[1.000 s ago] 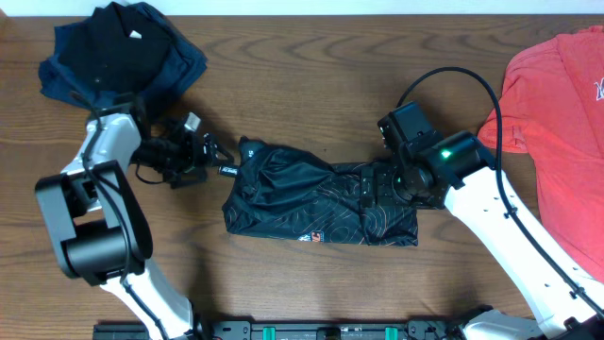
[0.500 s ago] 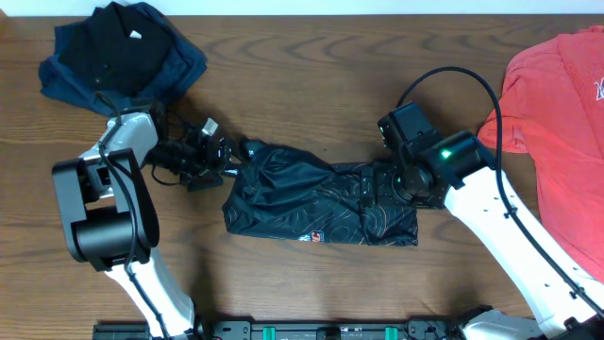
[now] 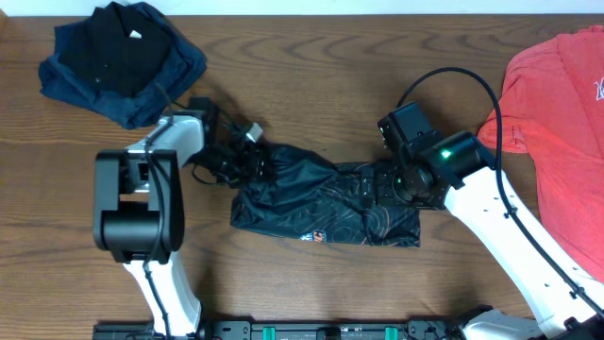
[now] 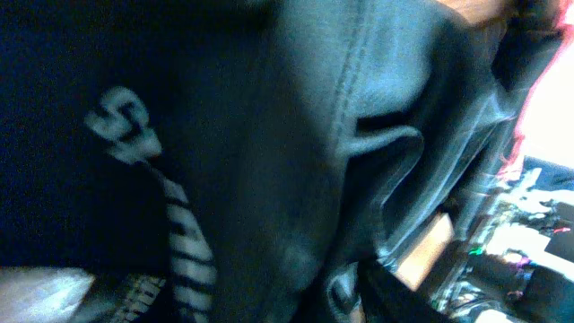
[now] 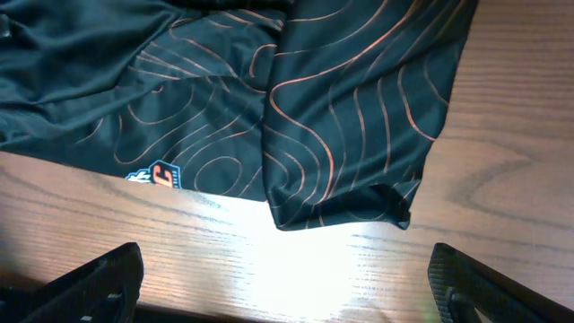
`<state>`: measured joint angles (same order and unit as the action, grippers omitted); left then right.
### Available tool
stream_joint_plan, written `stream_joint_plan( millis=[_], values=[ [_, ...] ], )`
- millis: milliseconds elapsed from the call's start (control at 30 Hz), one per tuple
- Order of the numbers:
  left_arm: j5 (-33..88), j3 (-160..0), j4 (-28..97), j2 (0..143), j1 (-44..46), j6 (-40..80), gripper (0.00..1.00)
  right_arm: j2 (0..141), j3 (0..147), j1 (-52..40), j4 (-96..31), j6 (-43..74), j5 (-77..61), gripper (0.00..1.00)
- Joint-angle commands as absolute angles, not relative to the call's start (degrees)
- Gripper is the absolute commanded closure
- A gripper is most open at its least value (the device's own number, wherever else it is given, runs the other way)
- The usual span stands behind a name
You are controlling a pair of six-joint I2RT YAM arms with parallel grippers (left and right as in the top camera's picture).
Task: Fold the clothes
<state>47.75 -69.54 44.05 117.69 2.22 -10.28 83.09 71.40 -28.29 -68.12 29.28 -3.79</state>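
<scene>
The clothes, a shiny black jersey (image 3: 326, 203) with thin orange contour lines, lies bunched in the middle of the table. My left gripper (image 3: 257, 162) is pressed into its upper left end. In the left wrist view dark cloth (image 4: 269, 135) with a white logo fills the picture and hides the jaws. My right gripper (image 3: 370, 189) hovers at the jersey's right part. In the right wrist view it stands open (image 5: 287, 287) over bare wood, both fingers (image 5: 90, 278) wide apart, the jersey's hem (image 5: 269, 90) just beyond them.
A heap of plain black and navy garments (image 3: 123, 57) lies at the back left. A coral-red T-shirt (image 3: 557, 123) covers the right end of the wooden table (image 3: 311, 85). The arms' mounting rail runs along the front edge.
My left arm has swung right, from beside the jersey onto its left end. That end has shifted slightly right and bunched up. The right arm has not moved.
</scene>
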Motion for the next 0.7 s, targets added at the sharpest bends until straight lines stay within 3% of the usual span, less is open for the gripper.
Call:
stream_joint_plan(
  millis=[0, 33, 67, 200, 500, 667],
  values=[
    [42.4, -68.2, 43.4, 119.9, 3.7, -10.0, 0.75, 82.9, 71.5, -28.2, -68.2, 28.4, -3.0, 0.01],
    [42.4, -68.2, 43.4, 119.9, 3.7, -9.9, 0.81, 82.9, 71.5, -28.2, -68.2, 28.4, -3.0, 0.01],
    [42.4, -68.2, 43.4, 119.9, 3.7, -9.4, 0.94, 82.9, 71.5, -28.2, -68.2, 28.4, -3.0, 0.01],
    [38.5, -68.2, 43.4, 119.9, 2.9, -5.6, 0.94, 82.9, 71.5, -28.2, -68.2, 28.4, -3.0, 0.01],
    [17.1, -72.9, 50.7, 118.6, -2.5, 4.5, 0.94, 82.9, 71.4, -28.2, -68.2, 28.2, -3.0, 0.01],
    [15.1, -78.5, 57.0, 115.8, -5.3, 6.1, 0.94, 83.0, 71.4, -28.2, -67.4, 28.2, -2.9, 0.01]
  ],
)
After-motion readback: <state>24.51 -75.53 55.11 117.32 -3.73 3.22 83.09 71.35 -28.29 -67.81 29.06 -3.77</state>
